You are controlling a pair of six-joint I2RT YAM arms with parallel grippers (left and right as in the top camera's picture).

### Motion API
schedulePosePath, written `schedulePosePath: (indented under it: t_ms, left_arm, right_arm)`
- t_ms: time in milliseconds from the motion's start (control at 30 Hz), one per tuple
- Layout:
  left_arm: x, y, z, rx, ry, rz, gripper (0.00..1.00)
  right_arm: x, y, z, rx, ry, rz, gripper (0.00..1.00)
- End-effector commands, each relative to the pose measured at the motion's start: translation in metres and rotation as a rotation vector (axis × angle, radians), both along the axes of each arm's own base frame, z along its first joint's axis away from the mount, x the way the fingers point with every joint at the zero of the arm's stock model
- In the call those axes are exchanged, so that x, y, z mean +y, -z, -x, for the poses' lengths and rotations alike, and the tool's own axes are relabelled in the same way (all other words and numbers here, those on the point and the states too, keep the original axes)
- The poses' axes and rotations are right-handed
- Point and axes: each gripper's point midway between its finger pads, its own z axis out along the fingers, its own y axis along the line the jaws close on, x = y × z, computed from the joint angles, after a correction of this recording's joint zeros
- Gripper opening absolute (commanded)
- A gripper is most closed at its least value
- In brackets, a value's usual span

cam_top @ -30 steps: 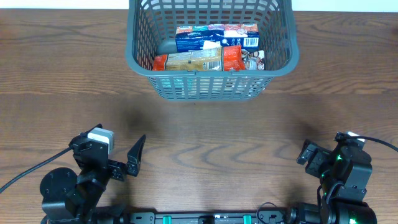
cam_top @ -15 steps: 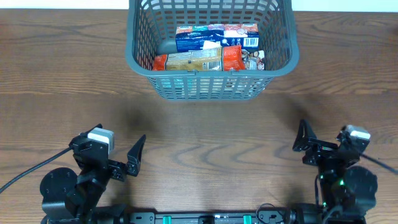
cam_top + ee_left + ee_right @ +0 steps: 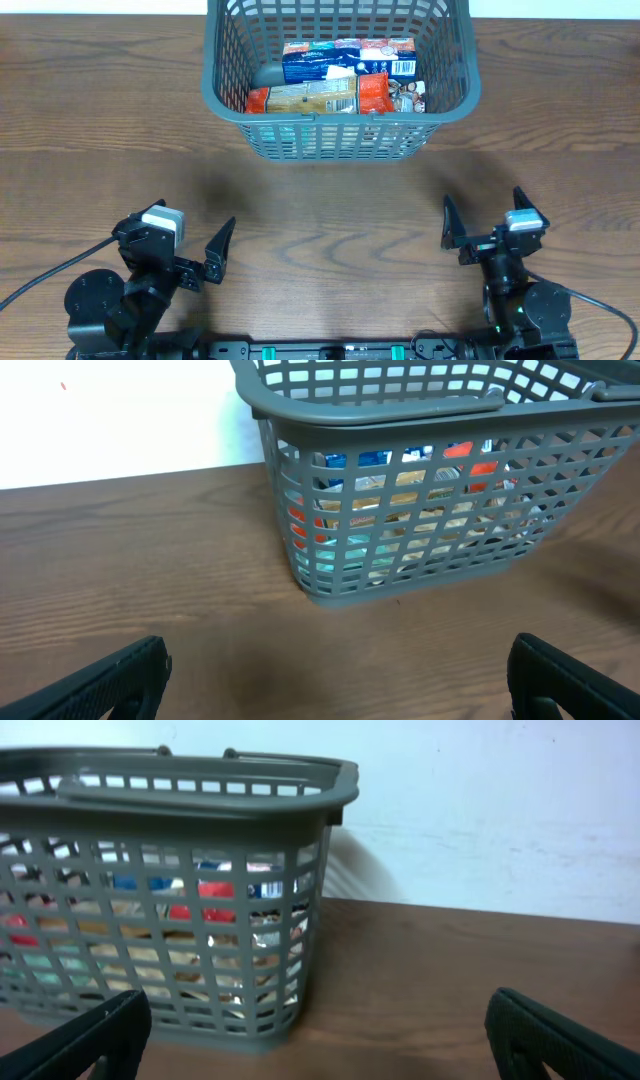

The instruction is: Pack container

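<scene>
- My left pincer (image 3: 340,660) and right pincer (image 3: 320,1012) gape empty, well short of the basket (image 3: 340,140) at the far side.
- Stiff, light plastic, packs (image 3: 340,82) inside: I judge its thick rim (image 3: 380,405) the best hold.

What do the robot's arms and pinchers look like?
Mostly black, with chunky round joints. The left gripper and right gripper each have two flat, pointed black fingers and a small white-topped box behind them. A thin black cable trails from the left arm.
</scene>
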Motion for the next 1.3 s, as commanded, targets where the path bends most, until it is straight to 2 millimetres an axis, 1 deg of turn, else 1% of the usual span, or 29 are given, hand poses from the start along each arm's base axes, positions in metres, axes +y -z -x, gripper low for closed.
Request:
schedulePosePath:
  t_ms: [0,200,333,433,533,733,800,1267]
  left_arm:
    - [-0.002,0.000,0.001,-0.002,0.016,-0.002,0.99]
    - [-0.002,0.000,0.001,-0.003,0.016,-0.002,0.99]
    - [-0.002,0.000,0.001,-0.002,0.016,-0.002,0.99]
    - [-0.002,0.000,0.001,-0.002,0.015,-0.002,0.99]
    - [-0.002,0.000,0.001,-0.002,0.016,-0.002,0.99]
    - [-0.002,0.000,0.001,-0.003,0.016,-0.002,0.99]
    - [-0.002,0.000,0.001,-0.003,0.016,-0.002,0.99]
    - [-0.002,0.000,0.001,-0.002,0.015,-0.002,0.99]
  right_arm:
    - [0.003,0.012,0.001,-0.009,-0.013,0.056,0.99]
    - [0.002,0.031,-0.002,-0.003,-0.006,0.062,0.99]
    - [-0.001,0.036,-0.003,0.003,0.012,0.103,0.99]
    - [-0.009,0.041,-0.003,0.025,0.055,0.120,0.99]
    - [-0.014,0.052,-0.002,0.068,0.080,0.129,0.99]
    - [-0.016,0.086,0.003,0.208,0.081,0.154,0.99]
    - [-0.016,0.093,0.005,0.238,0.079,0.160,0.99]
    - [-0.021,0.093,0.005,0.239,0.101,0.162,0.99]
